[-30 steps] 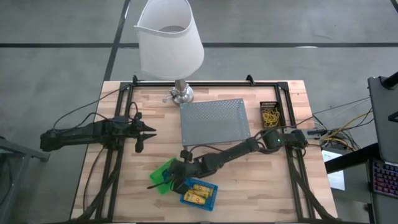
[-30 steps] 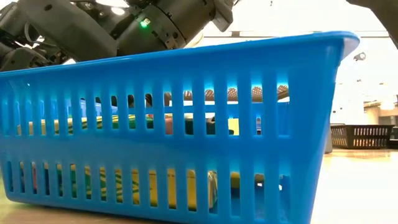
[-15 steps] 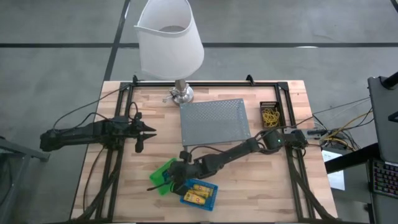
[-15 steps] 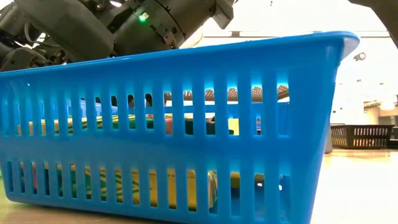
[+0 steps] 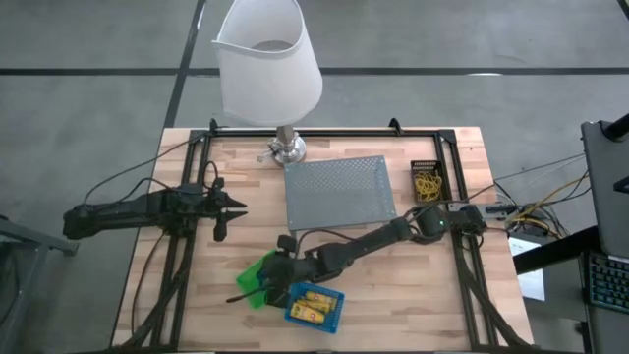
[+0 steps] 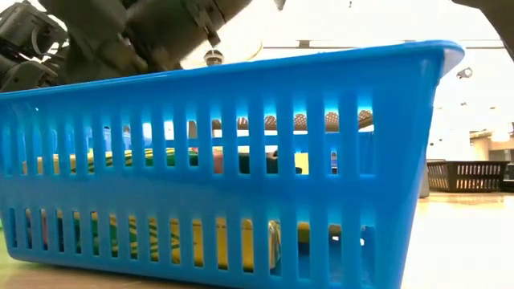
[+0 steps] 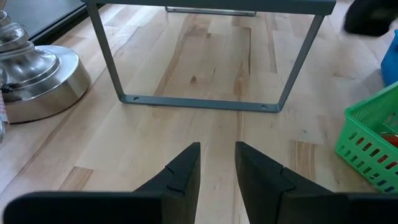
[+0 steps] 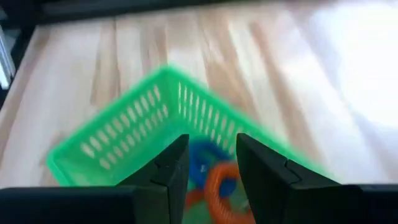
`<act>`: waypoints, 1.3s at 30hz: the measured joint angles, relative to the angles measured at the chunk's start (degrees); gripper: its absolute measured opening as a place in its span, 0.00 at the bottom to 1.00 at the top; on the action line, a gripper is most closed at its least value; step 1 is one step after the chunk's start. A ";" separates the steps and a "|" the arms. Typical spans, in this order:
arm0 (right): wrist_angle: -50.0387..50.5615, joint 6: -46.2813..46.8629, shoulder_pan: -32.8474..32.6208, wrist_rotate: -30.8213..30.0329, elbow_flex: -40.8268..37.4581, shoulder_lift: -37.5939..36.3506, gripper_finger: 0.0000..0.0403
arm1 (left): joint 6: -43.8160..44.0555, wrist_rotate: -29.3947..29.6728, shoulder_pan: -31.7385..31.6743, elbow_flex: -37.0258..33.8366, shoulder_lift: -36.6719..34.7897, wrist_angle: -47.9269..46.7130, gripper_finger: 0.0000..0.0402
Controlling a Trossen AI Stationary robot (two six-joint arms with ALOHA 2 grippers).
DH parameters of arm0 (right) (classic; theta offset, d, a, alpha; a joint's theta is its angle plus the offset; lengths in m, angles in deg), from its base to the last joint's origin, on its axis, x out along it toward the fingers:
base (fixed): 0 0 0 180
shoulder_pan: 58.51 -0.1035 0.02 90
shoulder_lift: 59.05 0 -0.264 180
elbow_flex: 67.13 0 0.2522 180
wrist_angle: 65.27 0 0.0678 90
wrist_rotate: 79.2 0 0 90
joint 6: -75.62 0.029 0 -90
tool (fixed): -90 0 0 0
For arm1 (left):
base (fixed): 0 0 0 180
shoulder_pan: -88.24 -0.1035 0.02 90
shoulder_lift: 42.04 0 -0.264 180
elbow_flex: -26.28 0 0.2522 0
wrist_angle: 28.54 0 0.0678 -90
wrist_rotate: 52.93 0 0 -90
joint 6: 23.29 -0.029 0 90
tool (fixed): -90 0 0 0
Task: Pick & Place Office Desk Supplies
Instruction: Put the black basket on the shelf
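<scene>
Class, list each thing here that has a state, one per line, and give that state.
Left pincer: open, empty, above bare table.
Right pincer: open, empty, over green bin.
Green bin: holds blue and orange loops.
Blue bin: holds yellow sticks.
Black bin: holds yellow bands.

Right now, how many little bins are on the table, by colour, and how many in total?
Green bin: 1
Blue bin: 1
Black bin: 1
Total: 3 bins
</scene>
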 joint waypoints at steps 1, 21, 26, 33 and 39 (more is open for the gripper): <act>0.00 -1.16 -0.24 -0.92 0.84 0.00 0.32 | 0.00 -0.01 -0.01 0.02 0.00 0.00 0.26; -0.95 -6.80 -2.51 -11.96 5.21 -1.45 0.25 | 0.00 -0.01 -0.01 0.02 -0.02 0.00 0.26; -4.85 -10.85 -3.62 -11.96 5.17 -1.77 0.24 | 0.00 0.01 -0.01 0.01 -0.04 0.00 0.26; -10.58 -17.68 -4.26 -9.62 5.12 -1.81 0.23 | 0.00 -0.01 -0.02 0.00 -0.04 0.00 0.26; -12.56 -21.65 -3.50 -3.32 5.00 -1.84 0.21 | 0.00 0.00 0.00 0.01 -0.02 0.00 0.26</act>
